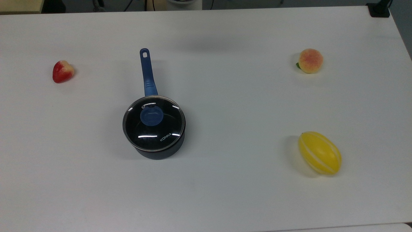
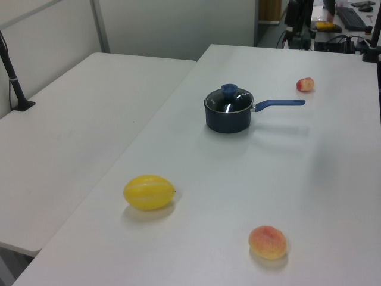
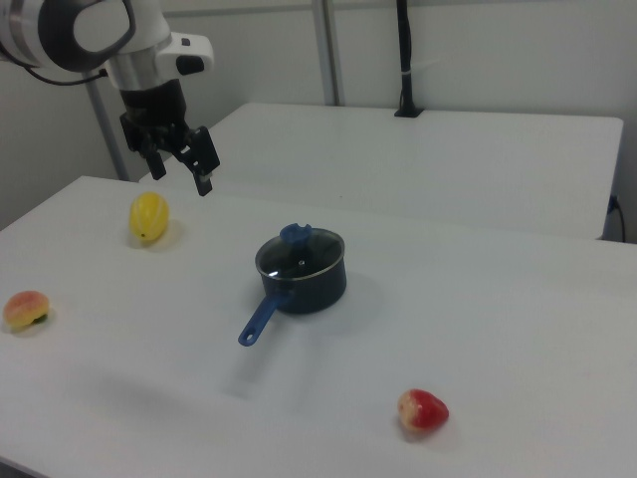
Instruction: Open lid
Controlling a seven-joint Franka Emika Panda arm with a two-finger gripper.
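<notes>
The lid sits closed and level on the black saucepan, a little left of centre in the top view. Its blue knob rises from the middle of the glass, and white "KONKA" lettering shows near the lower right of the disc. The saucepan's blue handle runs straight toward the top of the top view. In the left view the lid lies in the upper middle of the frame with the handle reaching toward the left view's right. In the right view the lid is near the centre, the handle pointing down and to the right view's left.

The claw hangs in the upper left of the right view, high above the white bench and well apart from the lid. Its two black fingers are spread with a clear gap between them and grasp nothing.

A strawberry lies at the left of the top view, well apart from the saucepan. A peach rests at the upper right, and a yellow melon at the lower right. In the right view the melon lies below the claw, at the left.
</notes>
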